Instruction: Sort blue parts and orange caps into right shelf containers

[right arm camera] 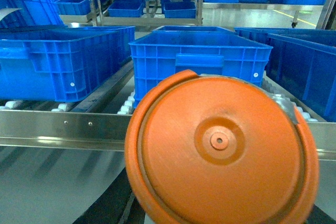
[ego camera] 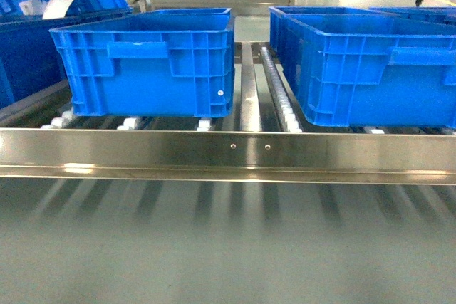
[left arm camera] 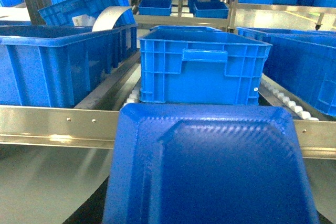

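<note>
On the roller shelf ahead, two blue crates stand side by side, one left [ego camera: 146, 62] and one right [ego camera: 363, 65], behind a steel front rail [ego camera: 228, 151]. Neither arm shows in the head view. A blue part [left arm camera: 210, 166] fills the left wrist view, an orange cap [right arm camera: 220, 150] the right; both claws are hidden, so their grip cannot be told.

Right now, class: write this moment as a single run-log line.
left view: blue part fills foreground | right view: orange cap fills foreground | crates on roller shelf ahead | nothing dropped yet
</note>
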